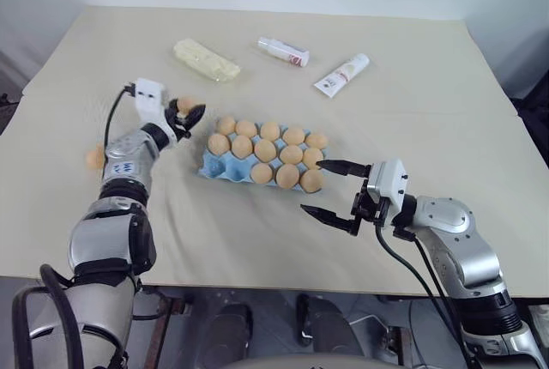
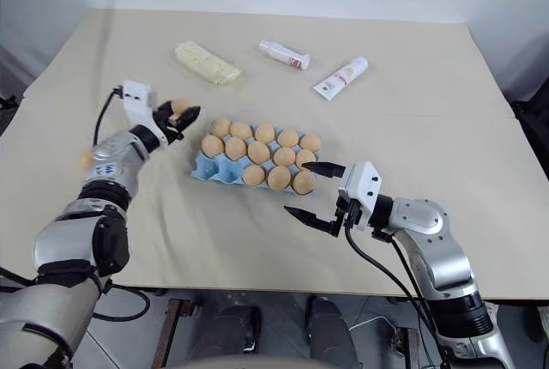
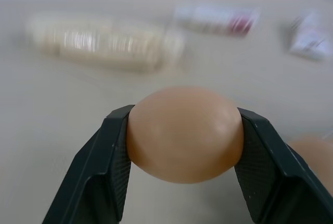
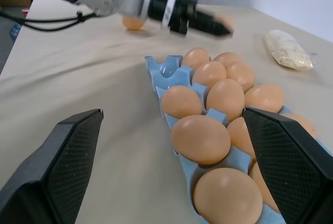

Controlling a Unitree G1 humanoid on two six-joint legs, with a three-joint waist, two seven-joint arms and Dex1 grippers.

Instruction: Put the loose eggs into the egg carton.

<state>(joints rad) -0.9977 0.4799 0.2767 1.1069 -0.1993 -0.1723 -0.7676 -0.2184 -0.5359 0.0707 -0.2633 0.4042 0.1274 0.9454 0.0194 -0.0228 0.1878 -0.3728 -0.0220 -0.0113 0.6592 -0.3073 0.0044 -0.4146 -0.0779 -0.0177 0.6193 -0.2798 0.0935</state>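
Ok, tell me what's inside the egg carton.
The egg carton holds thirteen eggs; two cups at its near-left corner look empty. The cup bottoms beneath the eggs are covered.

No legible text on the bottle (image 1: pixel 283 51) or tube (image 1: pixel 341 75); labels too small.

Tan-orange egg (image 3: pixel 184 134) pinched between black fingers (image 3: pixel 99 177) of left gripper (image 1: pixel 189 112), finger pads finely cross-hatched. Just right of it, light blue egg carton (image 1: pixel 213 166) packed with matching tan-orange eggs (image 1: pixel 266 151). Beyond that gripper, pale yellow lumpy block (image 1: pixel 206 59); white bottle (image 1: pixel 282 51) with red label; white tube (image 1: pixel 341 74) with reddish print. Beige table (image 1: pixel 429 77). Right gripper (image 1: pixel 330 189) black-fingered on white and silver arm
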